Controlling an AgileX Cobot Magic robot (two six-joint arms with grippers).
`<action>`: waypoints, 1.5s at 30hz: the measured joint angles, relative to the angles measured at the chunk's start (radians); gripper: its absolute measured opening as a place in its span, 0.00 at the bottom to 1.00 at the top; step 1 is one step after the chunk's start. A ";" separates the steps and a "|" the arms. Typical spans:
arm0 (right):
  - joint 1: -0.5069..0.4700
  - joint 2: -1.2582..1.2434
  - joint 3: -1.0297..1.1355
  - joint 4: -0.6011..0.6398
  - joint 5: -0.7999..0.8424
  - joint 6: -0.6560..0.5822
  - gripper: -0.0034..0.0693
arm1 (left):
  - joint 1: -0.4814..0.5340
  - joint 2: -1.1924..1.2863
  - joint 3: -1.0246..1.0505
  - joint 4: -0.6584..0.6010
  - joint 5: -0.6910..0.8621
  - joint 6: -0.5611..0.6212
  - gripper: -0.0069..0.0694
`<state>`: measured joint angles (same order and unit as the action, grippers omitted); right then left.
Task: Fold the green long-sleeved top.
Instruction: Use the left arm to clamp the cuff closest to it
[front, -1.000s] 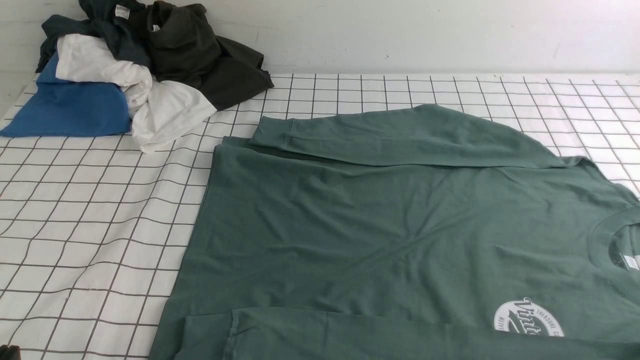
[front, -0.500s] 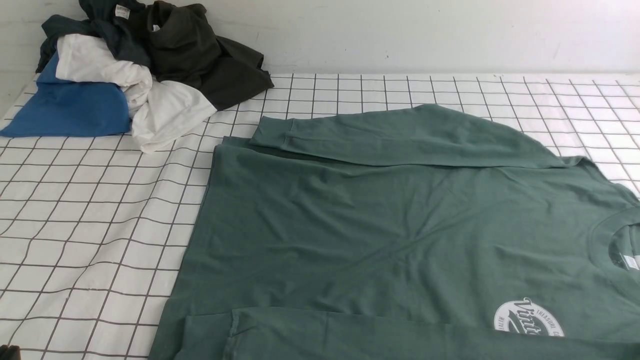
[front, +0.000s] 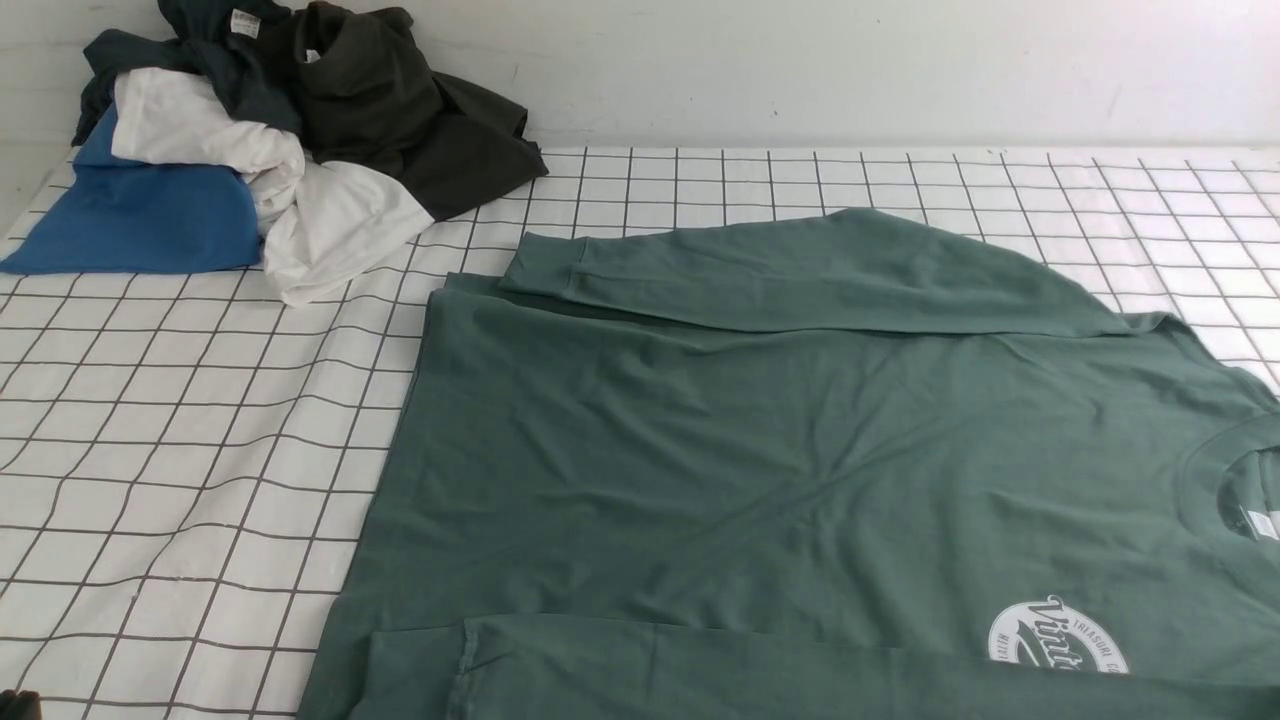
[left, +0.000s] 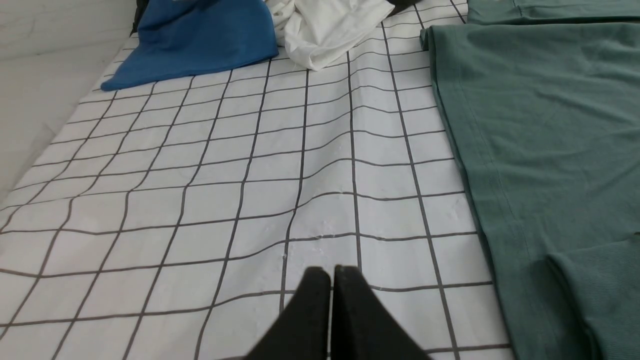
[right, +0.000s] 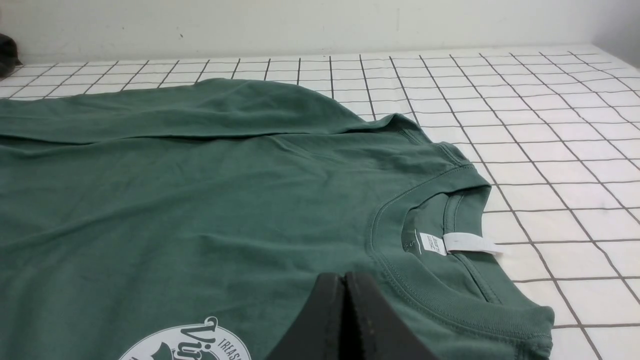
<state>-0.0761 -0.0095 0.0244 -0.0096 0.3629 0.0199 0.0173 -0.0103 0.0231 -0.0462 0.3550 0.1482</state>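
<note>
Where the work lies: a white cloth (front: 200, 450) ruled with a dark grid covers the whole surface and is slightly rippled on the robot's left.
Room: a plain pale wall (front: 800, 60) runs along the far edge of the cloth.
Far-left corner: a loose heap holds a blue garment (front: 140, 220), a white garment (front: 330, 230), a dark teal-navy garment (front: 215, 50) with a white neck label, and a dark olive-black garment (front: 420, 130).
Green long-sleeved top (front: 750, 450): it is spread flat, front up, over the centre and right of the cloth, a small gap from the heap, with its neck to the right and its hem (left: 465, 150) to the left.
Fabric: muted sage green with soft creases across the body.
Far sleeve (front: 800, 270): folded in along the top's far edge, its cuff (front: 540, 265) near the hem.
Near sleeve (front: 700, 670): folded across the near edge, cuff toward the hem.
Collar (right: 435, 295): a ribbed crew neck, with a white tag (right: 470, 243) sticking out onto the cloth.
Logo (front: 1055, 640): round, white, in script, on the chest.
Left gripper (left: 331, 272): jaws together, empty, over bare cloth beside the hem.
Right gripper (right: 345, 277): jaws together, pinching nothing, over the chest between logo and collar; it is held clear of the fabric.
</note>
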 joint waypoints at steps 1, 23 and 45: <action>0.000 0.000 0.000 0.000 0.000 0.000 0.03 | 0.000 0.000 0.000 0.000 0.000 0.000 0.08; 0.000 0.000 0.000 0.010 0.000 0.000 0.03 | 0.000 0.000 0.004 -0.740 -0.078 -0.319 0.08; 0.000 0.000 0.003 0.848 -0.099 0.251 0.03 | 0.000 0.000 -0.073 -1.017 0.022 -0.017 0.08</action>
<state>-0.0761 -0.0095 0.0271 0.8384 0.2643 0.2712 0.0173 -0.0103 -0.0498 -1.0631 0.3768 0.1313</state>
